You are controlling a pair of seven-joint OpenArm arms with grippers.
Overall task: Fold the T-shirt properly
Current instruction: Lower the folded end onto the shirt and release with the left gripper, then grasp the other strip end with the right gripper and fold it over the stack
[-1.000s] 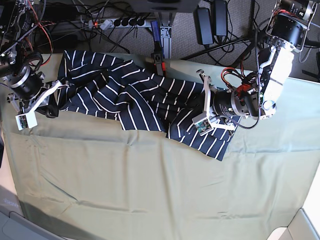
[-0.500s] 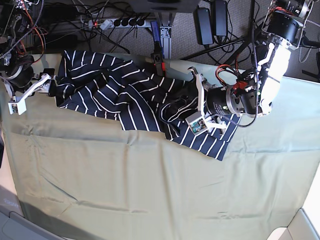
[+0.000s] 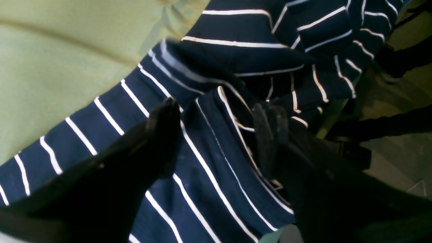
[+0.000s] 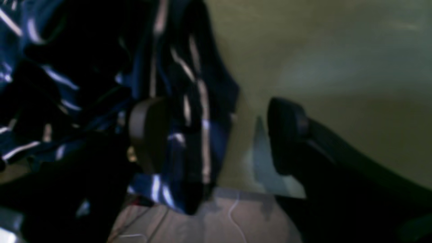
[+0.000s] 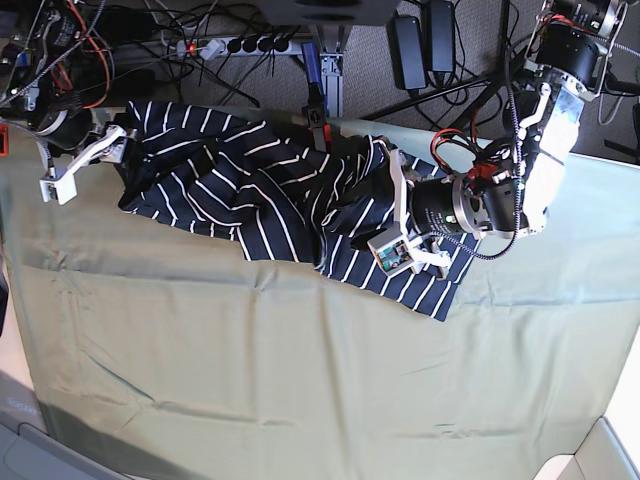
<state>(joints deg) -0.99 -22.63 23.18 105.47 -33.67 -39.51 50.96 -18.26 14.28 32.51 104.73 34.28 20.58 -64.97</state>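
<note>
Since a moment ago, only my right arm is travelling toward the far edge of the counter (image 5: 300,380), and the fabric by my left pincer is bunching up higher than before. The T-shirt (image 5: 250,195) is lying crumpled along the far side of the pale green cloth (image 5: 250,350), stretching from the left corner in the base view toward the middle, with its near corner hanging down toward the cloth's centre.

My left pincer (image 3: 216,135) is sitting over the shirt's right end in the base view. Its two dark fingers (image 3: 162,125) are standing apart, with a striped fold rising between them; I cannot tell whether they are actually pressing it.

My right pincer (image 4: 216,135) is hovering at the shirt's opposite end, by the counter's far left corner in the base view. Its fingers (image 4: 287,135) are spread wide: one is lying against the hanging striped edge, the other is well clear over bare green cloth. That wrist view is dark and blurred.
</note>
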